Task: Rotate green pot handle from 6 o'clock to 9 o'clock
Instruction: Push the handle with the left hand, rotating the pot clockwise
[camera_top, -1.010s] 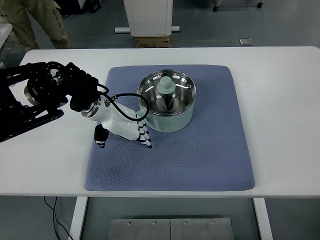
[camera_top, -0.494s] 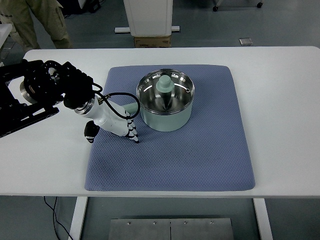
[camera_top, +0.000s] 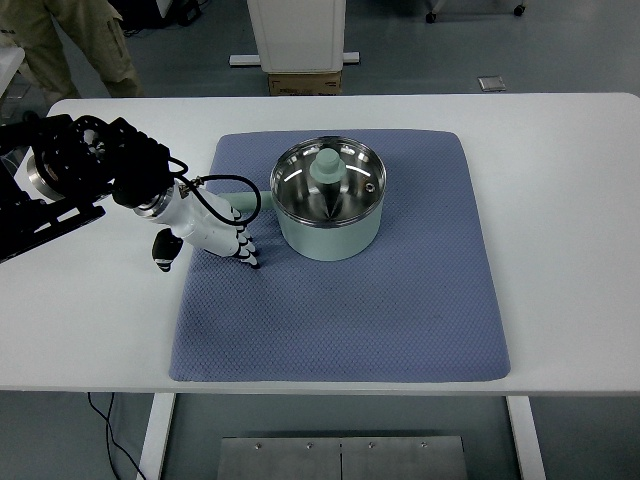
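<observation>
Green pot (camera_top: 328, 212) sits toward the far side of the blue mat (camera_top: 340, 300), its handle (camera_top: 240, 211) running out leftward from the pot body, long axis near nine o'clock, just behind the left hand (camera_top: 215, 235), whose curled fingers hold nothing.

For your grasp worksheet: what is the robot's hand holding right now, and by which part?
Nothing, so by no part: the left hand lies just in front of the green pot's handle, pointing left, but is open and empty.
</observation>
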